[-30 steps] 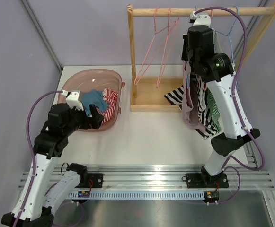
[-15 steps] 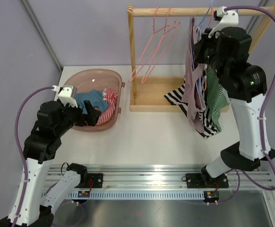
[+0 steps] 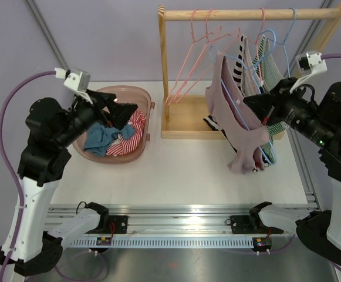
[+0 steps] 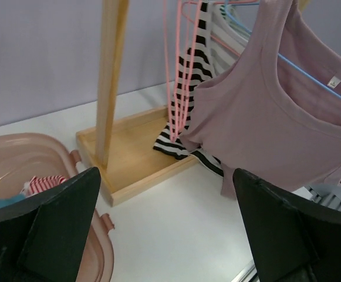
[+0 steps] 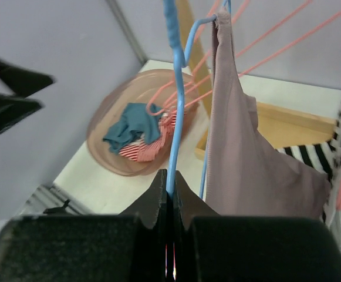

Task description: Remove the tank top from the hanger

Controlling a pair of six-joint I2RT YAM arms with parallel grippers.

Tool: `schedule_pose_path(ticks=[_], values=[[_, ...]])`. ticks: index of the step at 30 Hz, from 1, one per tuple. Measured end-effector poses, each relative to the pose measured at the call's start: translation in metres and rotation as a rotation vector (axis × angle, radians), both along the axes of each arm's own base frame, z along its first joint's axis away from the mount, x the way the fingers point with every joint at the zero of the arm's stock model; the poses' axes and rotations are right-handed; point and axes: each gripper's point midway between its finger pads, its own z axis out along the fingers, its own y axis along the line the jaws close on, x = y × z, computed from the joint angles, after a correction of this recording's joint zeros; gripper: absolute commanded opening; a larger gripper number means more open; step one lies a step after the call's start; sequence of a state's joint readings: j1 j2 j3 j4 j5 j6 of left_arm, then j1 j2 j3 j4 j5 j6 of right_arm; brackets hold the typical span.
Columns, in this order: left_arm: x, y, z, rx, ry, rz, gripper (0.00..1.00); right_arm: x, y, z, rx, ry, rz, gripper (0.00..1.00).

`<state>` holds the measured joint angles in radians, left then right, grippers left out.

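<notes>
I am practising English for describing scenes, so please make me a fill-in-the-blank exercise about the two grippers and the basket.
1. The right gripper is shut on the wire of a ____ hanger that carries the tank top.
2. The jaws of the left gripper stand ____.
3. The red-and-white garment in the basket has a ____ pattern.

Missing words: blue; open; striped.

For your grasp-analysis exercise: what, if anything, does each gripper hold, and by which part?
Right gripper pinches the blue hanger by its wire, below the hook; left gripper holds nothing.
</notes>
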<state>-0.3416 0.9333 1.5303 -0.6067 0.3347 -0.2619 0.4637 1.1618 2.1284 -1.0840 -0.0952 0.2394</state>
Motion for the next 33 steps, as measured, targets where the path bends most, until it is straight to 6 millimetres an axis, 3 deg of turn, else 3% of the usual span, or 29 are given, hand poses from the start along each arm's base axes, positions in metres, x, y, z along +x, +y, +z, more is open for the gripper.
schedule_pose_path(ticks=[5,9,14,19,24,29,31,33], values=[[0.007,-0.054,0.005,0.023,-0.040,-0.152,0.99,-0.044,0.012,0.018,0.035,-0.025,0.175,0.00],[-0.005,-0.091,0.016,0.038,-0.104,-0.237,0.99,-0.067,0.018,0.025,0.058,-0.046,0.274,0.00],[-0.026,-0.106,0.040,0.009,-0.229,-0.245,0.99,-0.081,0.027,0.010,0.066,-0.014,0.361,0.00],[-0.032,-0.111,0.047,0.019,-0.297,-0.176,0.99,-0.072,0.045,-0.018,0.060,0.084,0.435,0.00],[-0.008,-0.126,0.027,0.107,-0.282,-0.071,0.97,-0.068,0.056,-0.036,0.061,0.145,0.482,0.00],[0.016,-0.146,-0.011,0.226,-0.224,-0.016,0.89,-0.073,0.054,-0.031,0.067,0.116,0.487,0.00],[0.021,-0.149,-0.022,0.252,-0.209,-0.006,0.82,-0.077,0.050,-0.028,0.068,0.097,0.479,0.00],[0.022,-0.150,-0.031,0.268,-0.198,-0.001,0.67,-0.077,0.047,-0.028,0.064,0.084,0.461,0.00]])
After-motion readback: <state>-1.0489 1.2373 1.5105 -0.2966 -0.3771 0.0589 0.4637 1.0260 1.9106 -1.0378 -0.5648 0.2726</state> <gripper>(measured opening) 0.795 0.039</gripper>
